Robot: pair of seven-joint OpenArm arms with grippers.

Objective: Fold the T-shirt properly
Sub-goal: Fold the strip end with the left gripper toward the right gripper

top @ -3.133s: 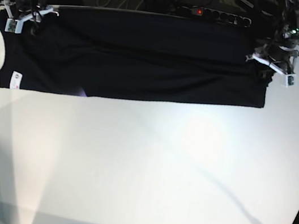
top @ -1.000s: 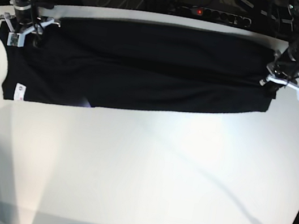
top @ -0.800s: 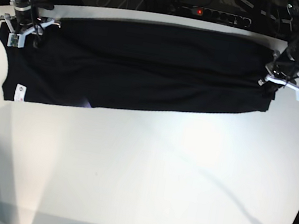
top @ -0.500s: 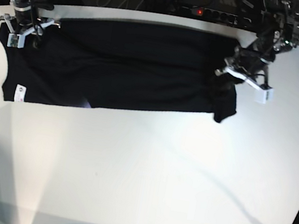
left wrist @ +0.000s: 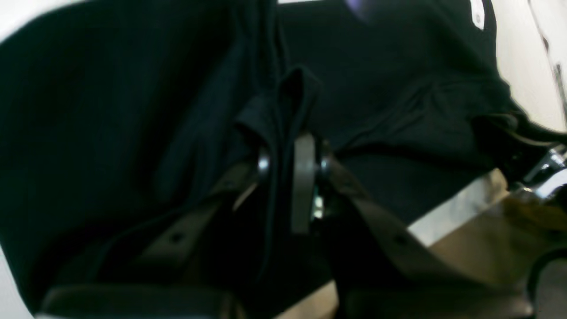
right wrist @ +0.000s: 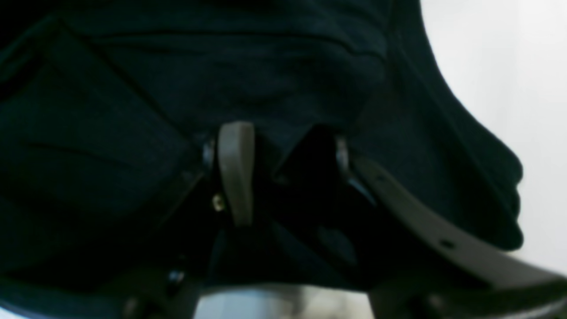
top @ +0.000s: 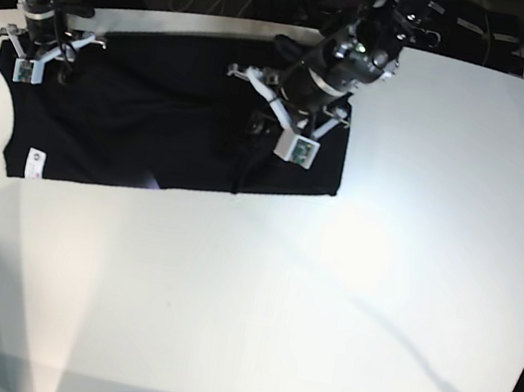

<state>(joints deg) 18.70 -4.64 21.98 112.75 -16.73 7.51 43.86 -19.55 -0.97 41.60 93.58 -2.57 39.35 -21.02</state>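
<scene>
The T-shirt (top: 131,134) drapes limp and light; grip hems. Left gripper (top: 276,123), upper centre, pinches a fold; right gripper (top: 42,54), upper left, stands parted over cloth.

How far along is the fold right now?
Done: the T-shirt already lies as a lengthwise band. In hand: the left gripper, shut on cloth, carries one end across toward the right gripper, whose jaws stand open over the other end. Left: lay it down, release, tidy up.
</scene>
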